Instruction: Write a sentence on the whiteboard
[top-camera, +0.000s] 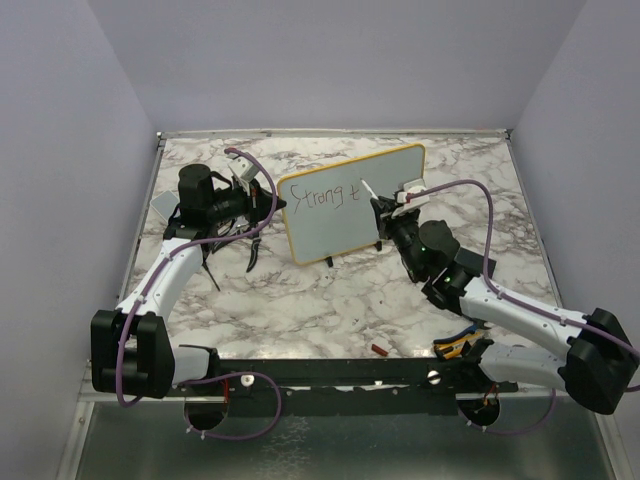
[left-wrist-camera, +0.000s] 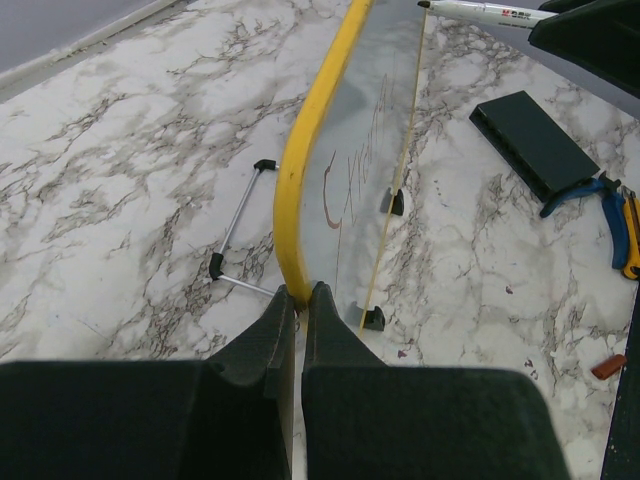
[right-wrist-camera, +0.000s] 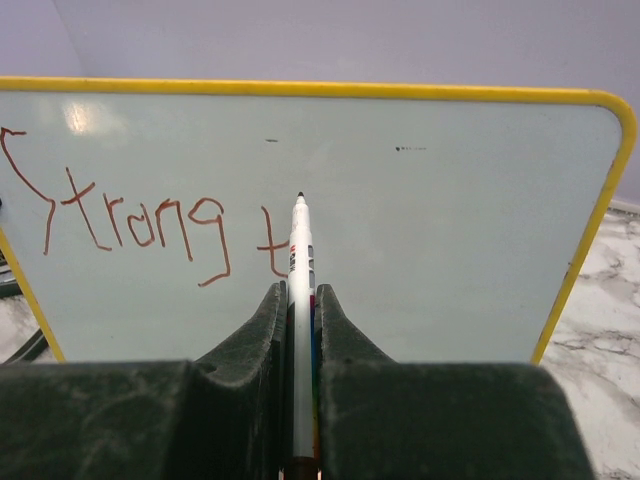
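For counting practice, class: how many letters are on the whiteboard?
7. Six form "Strong" on the whiteboard's left half; the seventh, a "t", stands just right, beside the marker tip. None seems hidden.

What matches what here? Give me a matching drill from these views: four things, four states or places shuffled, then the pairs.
Things
1. whiteboard
2. marker
3. writing
4. dark slab

States or places
A. lies flat on the marble table
B. reads "Strong t"
C. yellow edge clamped in the left jaws
D. held in the right jaws, tip toward the board

Pairs: 1-C, 2-D, 3-B, 4-A
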